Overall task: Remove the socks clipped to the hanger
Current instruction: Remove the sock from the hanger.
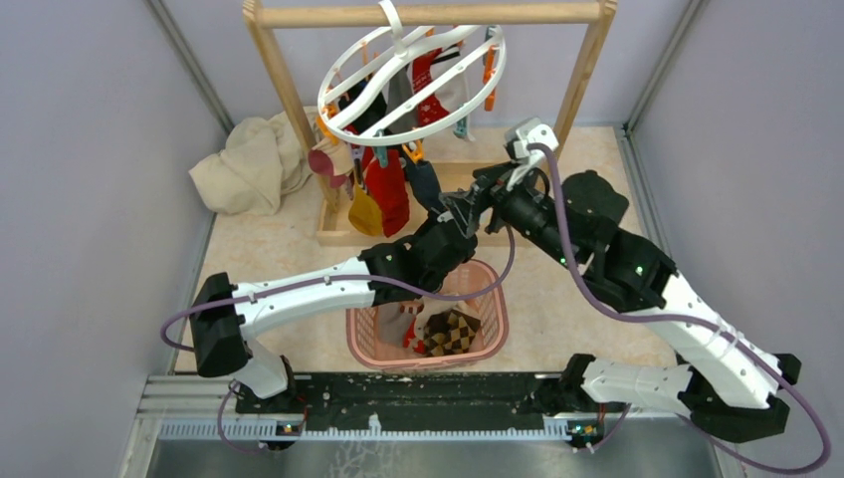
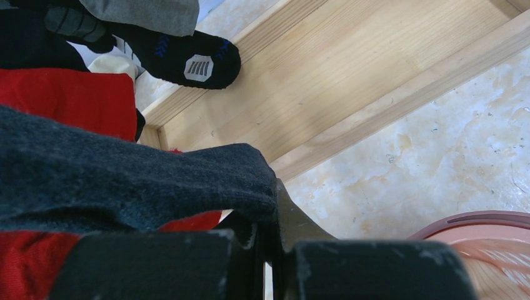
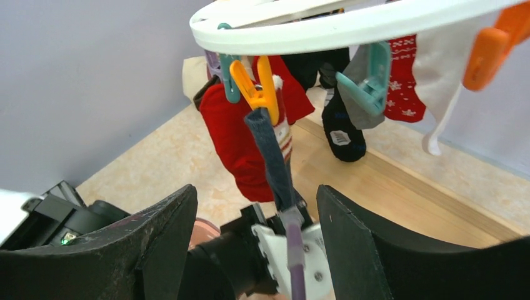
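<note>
left arm (image 1: 299, 289), right arm (image 1: 697, 334): white-black, purple cables (image 1: 558, 214)

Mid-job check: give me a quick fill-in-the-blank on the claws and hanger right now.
The left claw is shut on a dark grey ____.
That sock hangs from a clip on the white ____.
The right claw is ____.
The checked sock lies in the ____ basket.
Missing words: sock; hanger; open; pink.
</note>
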Available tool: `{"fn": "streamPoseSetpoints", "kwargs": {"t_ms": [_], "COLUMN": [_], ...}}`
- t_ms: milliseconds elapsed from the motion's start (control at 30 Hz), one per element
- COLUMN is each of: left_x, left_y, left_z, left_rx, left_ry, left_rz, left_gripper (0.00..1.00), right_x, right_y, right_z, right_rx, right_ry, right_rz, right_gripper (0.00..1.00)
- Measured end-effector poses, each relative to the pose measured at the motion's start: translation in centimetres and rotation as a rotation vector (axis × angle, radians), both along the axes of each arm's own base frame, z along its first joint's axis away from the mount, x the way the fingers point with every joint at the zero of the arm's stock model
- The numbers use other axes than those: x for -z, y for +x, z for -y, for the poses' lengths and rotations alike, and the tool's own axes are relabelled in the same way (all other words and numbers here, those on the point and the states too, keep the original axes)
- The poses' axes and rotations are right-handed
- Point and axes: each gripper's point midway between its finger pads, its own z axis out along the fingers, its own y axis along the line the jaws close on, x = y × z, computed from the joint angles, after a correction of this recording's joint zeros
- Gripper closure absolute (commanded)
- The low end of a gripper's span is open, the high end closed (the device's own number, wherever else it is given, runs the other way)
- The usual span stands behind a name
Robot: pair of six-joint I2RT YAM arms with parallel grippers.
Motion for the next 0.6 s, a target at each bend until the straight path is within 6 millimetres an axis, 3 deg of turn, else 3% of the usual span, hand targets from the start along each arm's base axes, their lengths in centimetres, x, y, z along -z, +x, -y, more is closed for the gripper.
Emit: {"fn": "streamPoseSetpoints", "kwargs": {"t_ms": [233,600], "left_x": [0.4,0.2], "left_y": [0.0,-0.1], "left_z": [-0.2,-0.5], "left_rx": [-0.004,-0.007], "left_ry": [0.007,0.003], "left_rz": [0.000,0.003], "left_gripper": [0.99,0.99], "right_x": [0.7,0.9], "right_y": [1.8,4.2], "right_z": [-3.4,-6.0], "right_rx": [-0.031,-0.013], "right_ry": [-0.042,-0.078], "right_rz": [-0.009,0.034], "right_gripper": [0.29,0.29]}}
